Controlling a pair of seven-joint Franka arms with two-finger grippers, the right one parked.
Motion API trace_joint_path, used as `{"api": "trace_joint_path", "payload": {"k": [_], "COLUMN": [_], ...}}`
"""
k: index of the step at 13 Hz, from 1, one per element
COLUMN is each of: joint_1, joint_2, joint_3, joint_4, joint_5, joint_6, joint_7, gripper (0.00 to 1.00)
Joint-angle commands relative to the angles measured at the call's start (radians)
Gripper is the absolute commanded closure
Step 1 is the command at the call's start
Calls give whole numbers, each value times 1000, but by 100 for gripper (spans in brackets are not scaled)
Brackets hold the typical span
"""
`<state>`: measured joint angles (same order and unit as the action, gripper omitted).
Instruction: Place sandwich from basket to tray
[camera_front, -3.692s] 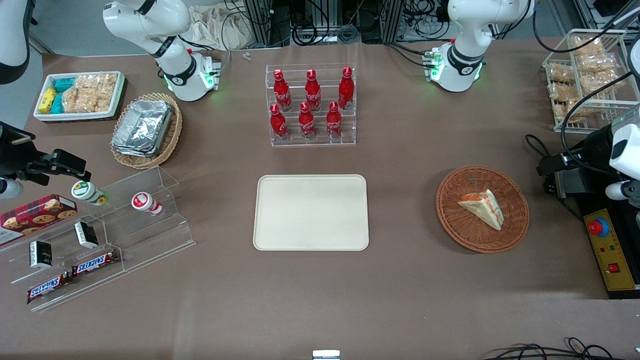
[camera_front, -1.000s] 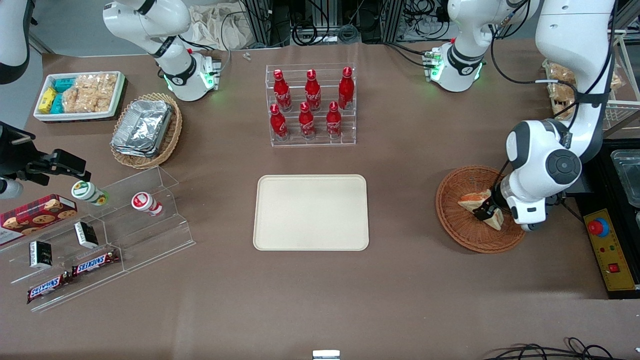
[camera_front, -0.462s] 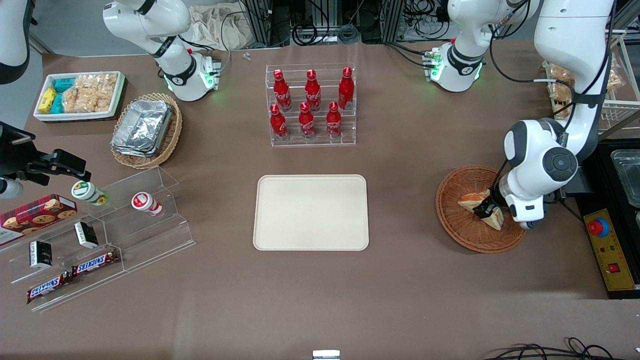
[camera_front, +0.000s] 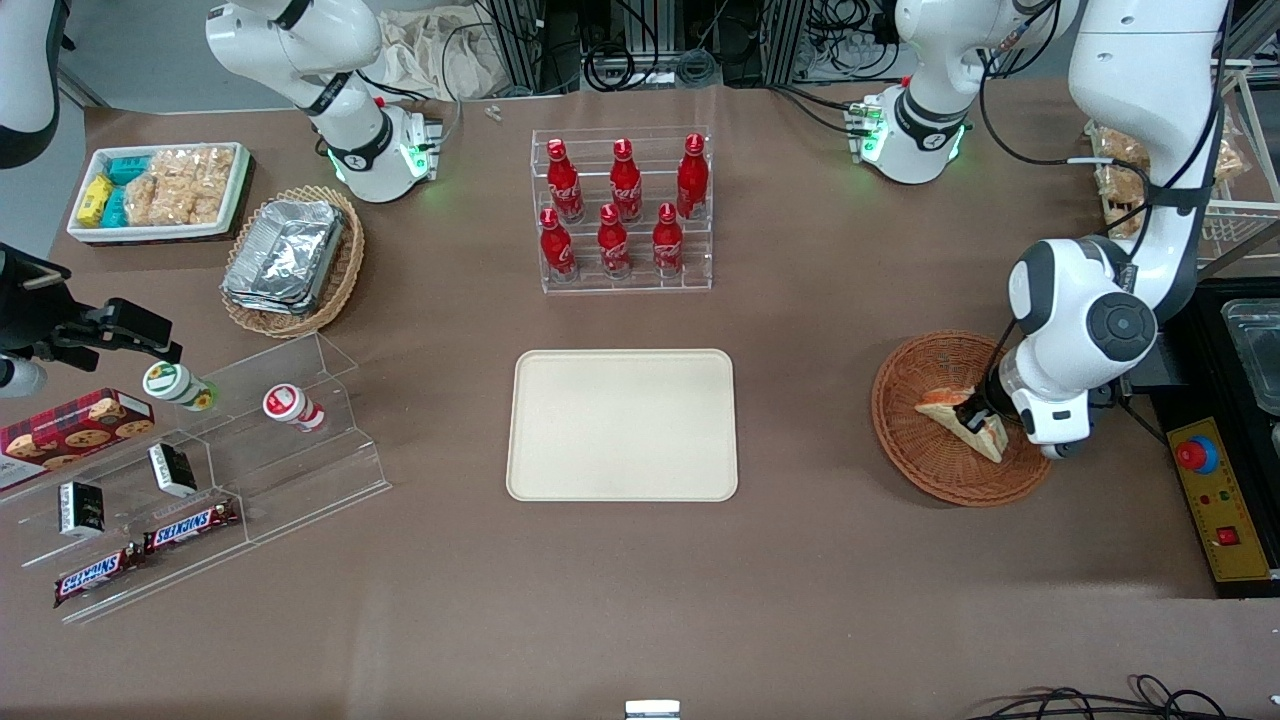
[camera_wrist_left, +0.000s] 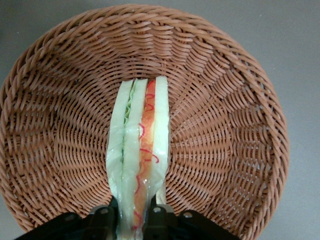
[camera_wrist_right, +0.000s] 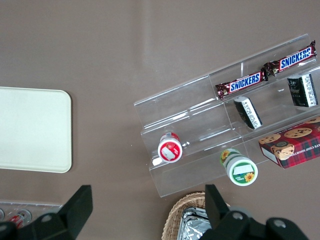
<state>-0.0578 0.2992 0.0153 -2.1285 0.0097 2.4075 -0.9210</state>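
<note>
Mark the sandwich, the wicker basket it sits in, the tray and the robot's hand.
sandwich (camera_wrist_left: 140, 150): left wrist view, cut edge with filling.
basket (camera_front: 905, 445): front view, woven rim.
tray (camera_front: 620, 425): front view, bare middle.
hand (camera_wrist_left: 134, 220): left wrist view, between fingertips, pinching the sandwich.

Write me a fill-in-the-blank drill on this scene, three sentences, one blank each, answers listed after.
1. The gripper is shut on the ______, squeezing the wedge at one end.
2. The sandwich has not yet left the reddish-brown woven ______, which lies toward the working arm's end of the table.
3. The cream tray, nearer the front camera than the rack of red bottles, holds ______ sandwiches.

Missing words: sandwich; basket; no
</note>
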Motion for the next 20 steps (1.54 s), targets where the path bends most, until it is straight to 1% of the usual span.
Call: {"api": "trace_joint_path", "payload": {"k": [1,3,5,7,9,10,11,12,13,15,17,20], "joint_1": [3,1,3,4,0,-4,-7,-5,-5,-7,-29,-129], "joint_2": [-57,-69,-55,-35,-29,-14,6,29,52,105,164,268], "joint_3": [0,0,0,0,-2,-6,-12,-37,-67,-148,-243,-250], "joint_4": [7,92,270,425,531,588,651,706,754,829,866,941], "joint_5": [18,18,18,27,102,114,110,101,93,78,90,81], "joint_6": [-7,-127,-348,-499,-602,-649,-695,-718,-740,-761,-755,-729], "joint_7": [-4,49,160,305,449,500,569,653,688,689,689,679], "gripper": [100,100,100,100,100,100,100,100,100,100,100,100]}}
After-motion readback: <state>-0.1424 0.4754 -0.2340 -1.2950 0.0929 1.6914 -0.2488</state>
